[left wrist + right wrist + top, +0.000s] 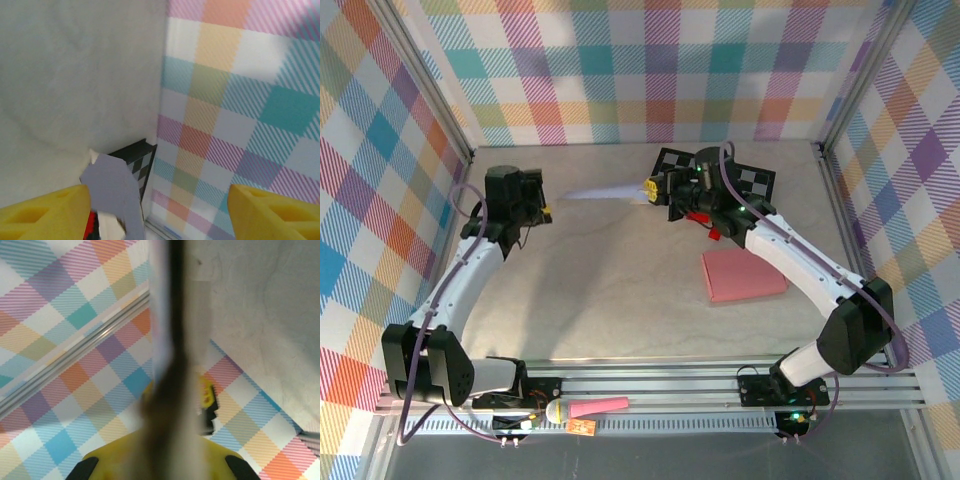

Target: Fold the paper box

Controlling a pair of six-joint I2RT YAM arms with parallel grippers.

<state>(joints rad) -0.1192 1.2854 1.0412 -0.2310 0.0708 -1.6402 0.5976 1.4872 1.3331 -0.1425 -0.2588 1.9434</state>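
The right tool (653, 190) pinches one end of the flat pale purple paper sheet (605, 192) over the grey table (620, 290). The left tool (542, 207) gapes wide, holding nothing.

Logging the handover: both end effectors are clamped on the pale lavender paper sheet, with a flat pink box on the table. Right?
Only the right end effector is clamped on the pale lavender paper sheet; the left end effector stands open, as the left wrist view shows. The flat pink box is on the table.
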